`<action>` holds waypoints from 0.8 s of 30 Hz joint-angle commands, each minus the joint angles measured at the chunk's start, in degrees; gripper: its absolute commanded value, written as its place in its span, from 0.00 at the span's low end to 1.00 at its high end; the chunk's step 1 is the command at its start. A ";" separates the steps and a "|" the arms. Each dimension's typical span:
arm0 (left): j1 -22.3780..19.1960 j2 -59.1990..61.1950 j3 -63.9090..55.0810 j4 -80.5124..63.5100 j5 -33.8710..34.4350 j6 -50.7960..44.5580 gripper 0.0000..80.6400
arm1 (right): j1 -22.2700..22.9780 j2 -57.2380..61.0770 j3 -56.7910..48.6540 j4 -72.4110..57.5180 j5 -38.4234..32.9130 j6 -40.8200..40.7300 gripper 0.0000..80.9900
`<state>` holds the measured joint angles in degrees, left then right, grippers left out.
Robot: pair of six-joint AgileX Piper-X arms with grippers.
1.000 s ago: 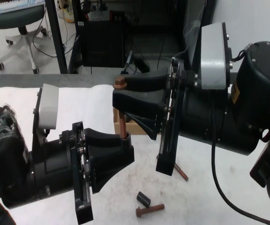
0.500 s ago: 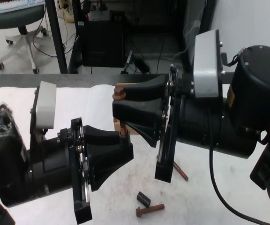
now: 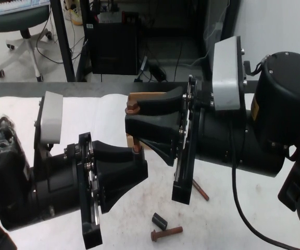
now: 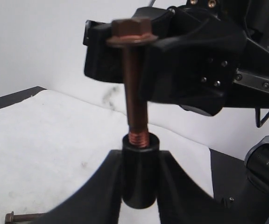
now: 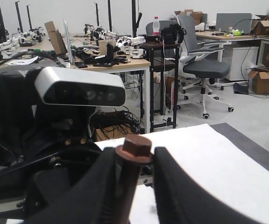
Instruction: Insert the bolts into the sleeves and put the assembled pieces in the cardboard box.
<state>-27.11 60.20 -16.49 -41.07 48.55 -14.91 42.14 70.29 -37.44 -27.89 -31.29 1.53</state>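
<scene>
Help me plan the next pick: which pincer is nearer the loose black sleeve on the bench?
Left. The left pincer grips a second sleeve well above the bench, nearer the loose sleeve; the right pincer holds the bolt just below its head, directly above.

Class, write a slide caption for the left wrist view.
Right gripper holds a copper bolt upright, its threaded tip in the black sleeve held by the left gripper.

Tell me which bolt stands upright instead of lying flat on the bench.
The bolt held in the right pincer, its threaded tip entering the sleeve in the left pincer. One loose bolt and a second loose bolt lie flat on the bench.
</scene>
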 commanded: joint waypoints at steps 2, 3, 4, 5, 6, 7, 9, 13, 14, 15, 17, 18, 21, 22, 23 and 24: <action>0.16 -0.16 -0.52 -2.25 0.39 0.27 0.00 | -0.01 -0.23 -0.09 1.15 -0.39 -0.30 0.17; 0.16 -0.16 -0.52 -2.25 0.39 0.27 0.00 | -0.01 -0.23 -0.09 1.15 -0.57 -0.30 0.24; 0.16 -0.16 -0.52 -2.25 0.39 0.27 0.00 | -0.01 -0.23 -0.09 1.15 -0.56 -0.30 0.32; 0.16 -0.16 -0.52 -2.25 0.39 0.27 0.00 | -0.01 -0.23 -0.09 1.15 -0.56 -0.30 0.39; 0.16 -0.16 -0.52 -2.25 0.39 0.27 0.00 | -0.01 -0.23 -0.09 1.15 -0.41 -0.30 0.47; 0.16 -0.16 -0.52 -2.25 0.39 0.27 0.00 | -0.01 -0.23 -0.09 1.15 -0.28 -0.30 0.53; 0.16 -0.16 -0.52 -2.25 0.39 0.27 0.00 | -0.01 -0.23 -0.09 1.15 -0.29 -0.30 0.59; 0.16 -0.16 -0.52 -2.25 0.39 0.27 0.00 | -0.01 -0.23 -0.09 1.15 -0.29 -0.30 0.58; 0.16 -0.16 -0.52 -2.25 0.39 0.27 0.00 | -0.01 -0.23 -0.09 1.15 -0.29 -0.30 0.58; 0.16 -0.16 -0.52 -2.25 0.39 0.27 0.00 | -0.01 -0.23 -0.09 1.15 -0.29 -0.30 0.58; 0.16 -0.16 -0.52 -2.25 0.39 0.27 0.00 | -0.01 -0.23 -0.09 1.15 -0.29 -0.30 0.58; 0.16 -0.16 -0.52 -2.25 0.39 0.27 0.00 | -0.01 -0.23 -0.09 1.15 0.25 -0.30 0.58; 0.16 -0.16 -0.52 -2.25 0.39 0.27 0.00 | -0.01 -0.23 -0.09 0.87 5.20 -0.30 0.58; 0.16 -0.16 -0.52 -2.25 0.39 0.27 0.00 | -0.01 -0.23 -0.09 0.32 7.61 -0.30 0.58; 0.16 -0.16 -0.52 -2.25 0.39 0.27 0.00 | -0.01 -0.23 -0.09 -0.52 9.91 -0.30 0.58; 0.16 -0.16 -0.52 -2.25 0.74 0.27 0.00 | -0.01 -0.23 -0.09 -1.59 11.76 -0.30 0.56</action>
<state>-26.85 60.20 -16.49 -42.01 48.11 -14.80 42.14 70.29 -37.44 -26.58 -29.43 1.53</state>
